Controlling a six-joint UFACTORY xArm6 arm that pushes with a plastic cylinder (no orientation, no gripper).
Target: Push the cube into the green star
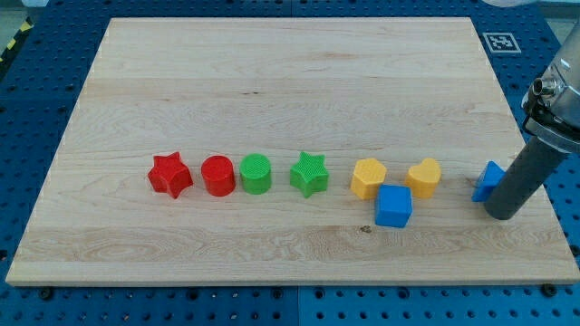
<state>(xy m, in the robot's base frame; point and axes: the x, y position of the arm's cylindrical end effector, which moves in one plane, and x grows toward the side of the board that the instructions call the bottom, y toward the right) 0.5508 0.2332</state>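
The blue cube sits on the wooden board toward the view's bottom right. The green star lies to its upper left, in the middle of a row of blocks. A yellow hexagon-like block stands between them, just above and left of the cube. My tip is at the end of a dark rod at the view's right, well right of the cube. It touches or nearly touches a second blue block, partly hidden behind the rod.
The row also holds a red star, a red cylinder, a green cylinder and a yellow heart-like block. The board's right edge is close to my tip. A blue pegboard surrounds the board.
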